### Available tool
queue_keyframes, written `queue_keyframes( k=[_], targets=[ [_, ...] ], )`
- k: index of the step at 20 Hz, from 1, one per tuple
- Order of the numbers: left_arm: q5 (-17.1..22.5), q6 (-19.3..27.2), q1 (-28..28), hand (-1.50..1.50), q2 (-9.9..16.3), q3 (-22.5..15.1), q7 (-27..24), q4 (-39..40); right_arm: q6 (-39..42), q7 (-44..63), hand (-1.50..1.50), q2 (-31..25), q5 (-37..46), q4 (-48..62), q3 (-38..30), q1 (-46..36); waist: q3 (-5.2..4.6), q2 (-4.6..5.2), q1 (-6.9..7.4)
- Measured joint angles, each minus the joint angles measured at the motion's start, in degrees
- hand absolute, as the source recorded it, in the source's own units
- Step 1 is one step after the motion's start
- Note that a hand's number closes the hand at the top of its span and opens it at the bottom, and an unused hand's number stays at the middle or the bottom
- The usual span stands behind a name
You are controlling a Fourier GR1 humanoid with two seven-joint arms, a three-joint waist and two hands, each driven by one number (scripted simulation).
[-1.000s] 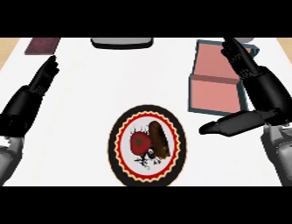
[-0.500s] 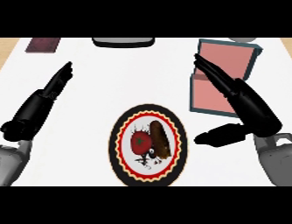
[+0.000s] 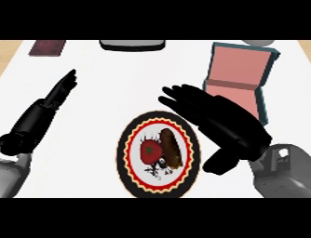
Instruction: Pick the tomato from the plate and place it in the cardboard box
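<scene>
The right hand (image 3: 217, 122) hovers with fingers spread between the plate (image 3: 126, 160), bearing the tomato (image 3: 151, 150), and the cardboard box (image 3: 234, 76); the left hand (image 3: 43, 113) rests flat with fingers straight.

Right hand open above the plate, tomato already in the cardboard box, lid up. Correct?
Not quite. The head view shows the tomato on the plate, not in the cardboard box. The right hand is open, the lid up.

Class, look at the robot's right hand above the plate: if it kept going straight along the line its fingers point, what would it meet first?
The right hand points up and left. The line passes beyond the plate over bare counter; the dark tray at the far edge seems nearest, though depth is unclear.
</scene>
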Motion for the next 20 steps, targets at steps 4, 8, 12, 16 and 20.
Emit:
queue_keyframes(
  k=[4,8,12,16,20],
  targets=[
    [-0.7,-0.4,0.1,0.0,-0.4,0.4,-0.9,0.9,6.5,9.4,-1.5,4.4,3.6,-0.7,6.5,-3.9,0.0,0.08,0.02],
    [-0.7,-1.5,-0.6,0.0,-0.6,1.6,-0.8,1.6,13.4,18.9,-1.5,9.2,5.6,-1.4,10.2,-6.8,0.02,0.11,-0.17],
    [-0.9,-2.4,-0.6,0.0,-1.2,2.5,-0.3,1.5,18.6,27.3,-1.5,14.2,7.3,-1.9,13.0,-6.5,0.05,0.14,-0.31],
    [-2.7,-2.2,-0.6,0.0,-3.1,2.7,0.0,1.4,21.3,32.5,-1.5,19.1,9.7,-1.9,15.3,-4.2,0.08,0.19,-0.36],
    [-3.8,-3.6,-0.7,0.0,-3.7,4.0,0.3,1.2,21.6,33.2,-1.5,22.5,11.8,2.0,15.8,-3.3,0.09,0.26,-0.24]
  ],
)
